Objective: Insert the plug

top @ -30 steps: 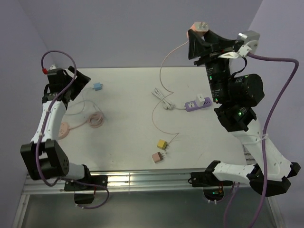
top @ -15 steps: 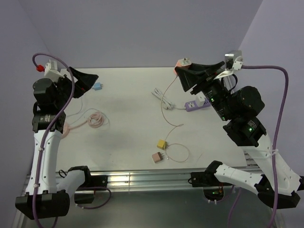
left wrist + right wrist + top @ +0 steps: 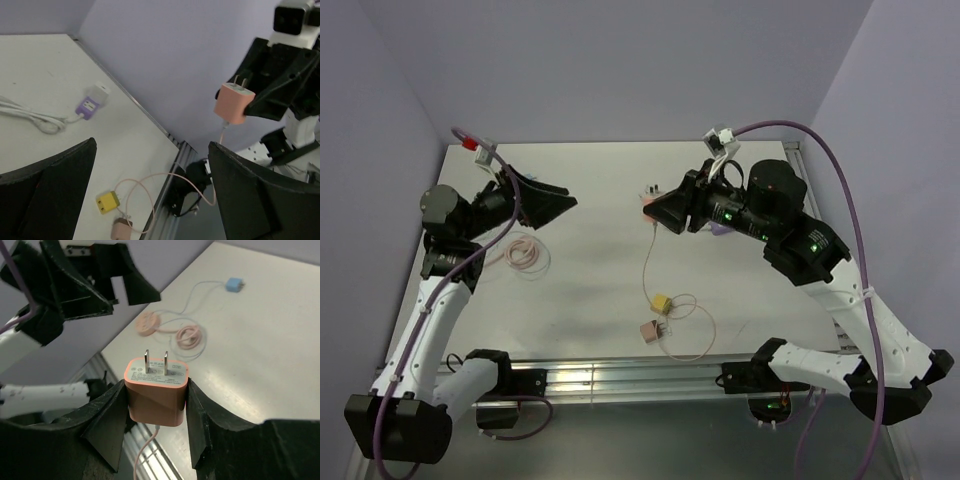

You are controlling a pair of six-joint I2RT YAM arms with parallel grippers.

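Logged from my remote station, nearest the arm bases first.

1. Pink adapter point(image 3: 649, 331) and yellow adapter point(image 3: 661, 301), just beside each other on the bench point(image 3: 600, 160) near its front edge. I noted neither was gripped.
2. Thin cord point(image 3: 647, 262), looped loosely around those two and rising to the raised plug.
3. Coiled pink cable point(image 3: 527, 255), lying flat left of centre, with the blue adapter's thin cord looped around it.
4. Left hand point(image 3: 152, 150), held above the left side of the bench. I saw its fingers spread wide with nothing between them.
5. Right hand point(image 3: 658, 209), aloft over mid-bench and clamped on the sides of the plug point(image 3: 156, 390). The plug was a salmon block with two bare prongs, and it pointed upward, not down at the bench.
6. Power strip point(image 3: 89, 103), purple, flat on the right half of the bench. It had a white block point(image 3: 101, 89) at one end and its white cable point(image 3: 35, 116) bunched beside it. The plug was well apart from it.
7. Blue adapter point(image 3: 233, 285), at the far left.

Status, as I judged it: the plug was picked up and lifted, but insertion had not begun. What remained was turning the prongs toward the strip, carrying it across, lining it up with a free socket and pressing it home.
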